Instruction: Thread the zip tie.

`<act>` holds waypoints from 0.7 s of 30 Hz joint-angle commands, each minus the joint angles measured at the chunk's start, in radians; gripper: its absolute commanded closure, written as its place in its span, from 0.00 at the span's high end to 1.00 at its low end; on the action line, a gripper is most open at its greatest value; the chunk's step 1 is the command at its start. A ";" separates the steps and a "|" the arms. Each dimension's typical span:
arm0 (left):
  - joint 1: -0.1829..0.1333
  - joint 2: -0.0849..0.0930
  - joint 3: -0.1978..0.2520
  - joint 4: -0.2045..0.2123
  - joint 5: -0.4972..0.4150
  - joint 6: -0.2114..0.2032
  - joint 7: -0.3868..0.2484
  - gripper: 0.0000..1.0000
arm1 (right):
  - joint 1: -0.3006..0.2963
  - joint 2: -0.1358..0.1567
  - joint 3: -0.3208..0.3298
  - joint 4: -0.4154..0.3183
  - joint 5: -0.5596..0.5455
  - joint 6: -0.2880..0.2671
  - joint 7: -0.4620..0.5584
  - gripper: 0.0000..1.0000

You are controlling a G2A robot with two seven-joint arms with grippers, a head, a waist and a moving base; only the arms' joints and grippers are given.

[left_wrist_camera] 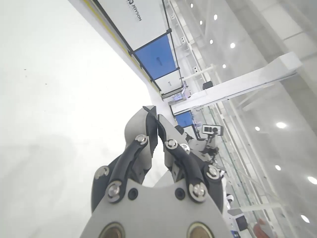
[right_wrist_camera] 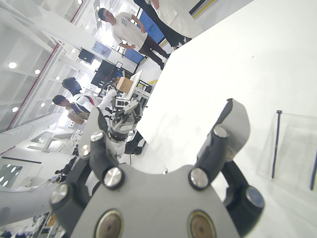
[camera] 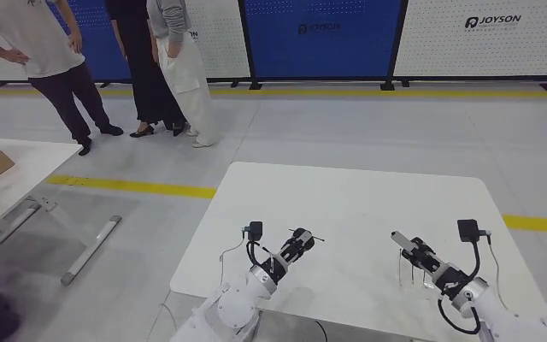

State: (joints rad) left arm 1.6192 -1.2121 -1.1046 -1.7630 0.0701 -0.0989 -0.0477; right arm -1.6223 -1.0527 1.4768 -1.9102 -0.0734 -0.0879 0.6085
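The zip tie [right_wrist_camera: 275,144] is a thin dark strap resting on a clear plastic holder [right_wrist_camera: 294,147] on the white table [camera: 359,205]. In the top view this spot is at the lower right of the frame, just beside the right arm. A second tie [right_wrist_camera: 313,172], bluish, lies on the same holder near the first and does not touch it. I cannot tell whether the holder lies flat or stands tilted.

The right claw [right_wrist_camera: 166,117] is spread wide with nothing between its fingers, and sits near the holder without touching either strap. The left claw [left_wrist_camera: 154,115], at the lower middle of the top view, is pressed together and appears to hold another thin dark tie. It is well apart from the ties on the holder.

The tie looks very light, narrow and smooth. It is probably springy rather than limp, so it should bend into a loop and try to straighten when let go. Being thin and lying close against slick clear plastic, it may slide away or slip out of a loose pinch.

The best hold is likely across the narrow width of the strap, close to the small square head at one end, since the head gives the fingers something to stop against. The other claw would then need the pointed tail, gripped a little back from the tip so the tip stays free to enter the slot.
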 commanded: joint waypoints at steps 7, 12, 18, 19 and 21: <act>-0.019 -0.007 0.037 0.026 0.001 0.006 0.002 0.00 | 0.000 0.000 0.000 0.000 0.000 0.000 0.000 1.00; -0.019 -0.007 0.037 0.026 0.001 0.006 0.002 0.00 | 0.000 0.000 0.000 0.000 0.000 0.000 0.000 1.00; -0.019 -0.007 0.037 0.026 0.001 0.006 0.002 0.00 | 0.004 0.013 0.081 -0.023 -0.046 0.042 0.067 1.00; -0.019 -0.007 0.037 0.026 0.001 0.006 0.002 0.00 | 0.005 0.017 0.107 -0.029 -0.059 0.058 0.092 1.00; -0.019 -0.007 0.037 0.026 0.001 0.006 0.002 0.00 | 0.013 0.028 0.166 -0.043 -0.083 0.084 0.177 1.00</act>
State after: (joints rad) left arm 1.6002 -1.2189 -1.0674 -1.7373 0.0711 -0.0931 -0.0457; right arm -1.6140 -1.0296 1.6106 -1.9474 -0.1461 -0.0169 0.7371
